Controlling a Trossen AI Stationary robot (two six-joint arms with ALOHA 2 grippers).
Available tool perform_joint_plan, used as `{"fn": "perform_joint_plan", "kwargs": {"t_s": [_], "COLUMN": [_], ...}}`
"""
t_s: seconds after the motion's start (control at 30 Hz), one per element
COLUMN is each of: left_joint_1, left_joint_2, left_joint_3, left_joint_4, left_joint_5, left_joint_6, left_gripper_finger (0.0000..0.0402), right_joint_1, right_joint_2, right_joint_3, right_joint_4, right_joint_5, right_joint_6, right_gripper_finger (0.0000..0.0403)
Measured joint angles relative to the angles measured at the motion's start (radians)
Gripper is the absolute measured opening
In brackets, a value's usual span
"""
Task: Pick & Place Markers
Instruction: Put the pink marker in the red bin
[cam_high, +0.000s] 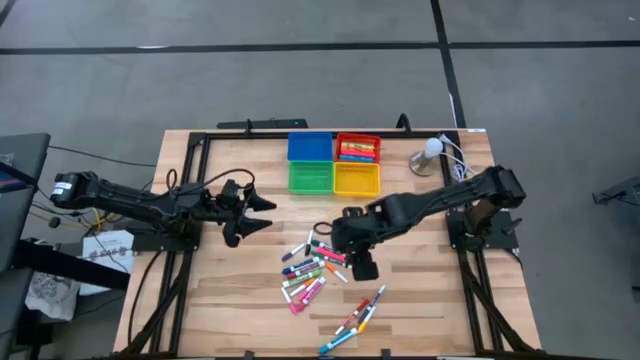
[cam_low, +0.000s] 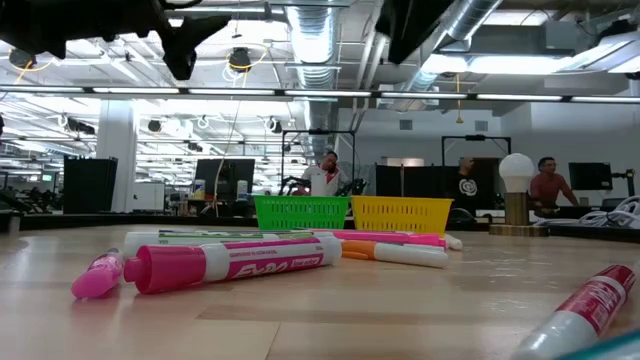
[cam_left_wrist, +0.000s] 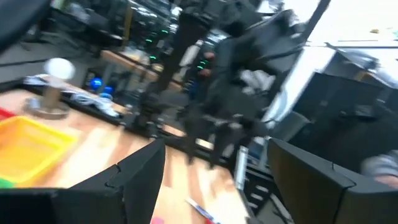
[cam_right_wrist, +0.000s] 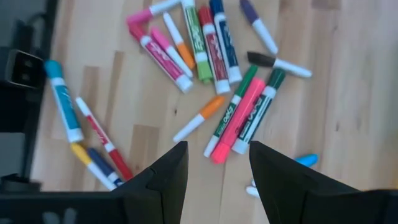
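- Right gripper (cam_right_wrist: 214, 171) hangs over the marker pile (cam_high: 312, 268) on the worktop (cam_high: 420, 310); its fingers (cam_right_wrist: 168, 177) stand spread and empty, nothing between them.
- Just ahead of the fingertips lies a pink marker (cam_right_wrist: 238, 119), touching a green-capped marker (cam_right_wrist: 233, 109) on one side and a dark green marker (cam_right_wrist: 261, 112) on the other. An orange-capped marker (cam_right_wrist: 199, 118) lies near, a little to one side.
- Risk: the three lie packed side by side, so the fingers may close on two barrels at once, or one finger lands on a neighbour and shoves the row apart.
- Risk: the round barrels will likely roll if nudged; a glancing touch could scatter the pile or push pens toward the worktop edge.
- Risk: a grip taken near a cap end would let the pen tilt and slip on the lift.
- Markers: short, thin, mostly white barrels with coloured caps, lying flat at all angles, several overlapping. A smaller group (cam_high: 355, 318) lies apart, nearer the worktop's front edge. Some already sit in the red tray (cam_high: 358, 148).
- Left gripper (cam_high: 262, 213) waits well apart from the pile, fingers spread, holding nothing.
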Motion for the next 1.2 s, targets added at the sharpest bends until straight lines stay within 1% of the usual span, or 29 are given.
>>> {"fn": "perform_joint_plan", "kwargs": {"t_s": [0.13,0.37,0.53,0.73,0.93,1.2], "left_joint_1": [-0.026,-0.045,-0.045,-0.067,-0.101,-0.115], "left_joint_2": [-0.023,-0.040,-0.052,-0.064,-0.117,-0.193], "left_joint_3": [0.000,0.000,-0.001,-0.005,-0.084,-0.136], "left_joint_4": [0.006,-0.024,-0.038,-0.045,-0.027,-0.004], "left_joint_5": [0.049,0.051,0.049,0.051,0.040,0.037], "left_joint_6": [0.032,0.050,0.030,0.023,-0.035,-0.001], "left_gripper_finger": [0.0282,0.0282,0.0282,0.0282,0.0282,0.0282], "right_joint_1": [0.000,-0.015,-0.029,-0.034,-0.036,-0.042], "right_joint_2": [0.087,0.229,0.295,0.312,0.312,0.312], "right_joint_3": [0.000,0.000,0.000,0.000,0.000,0.000], "right_joint_4": [0.010,0.061,0.117,0.131,0.138,0.142], "right_joint_5": [-0.001,-0.001,-0.001,0.002,0.003,0.027], "right_joint_6": [0.000,0.000,0.001,0.004,0.026,0.028], "right_gripper_finger": [0.0161,0.0161,0.0161,0.0161,0.0161,0.0161]}}
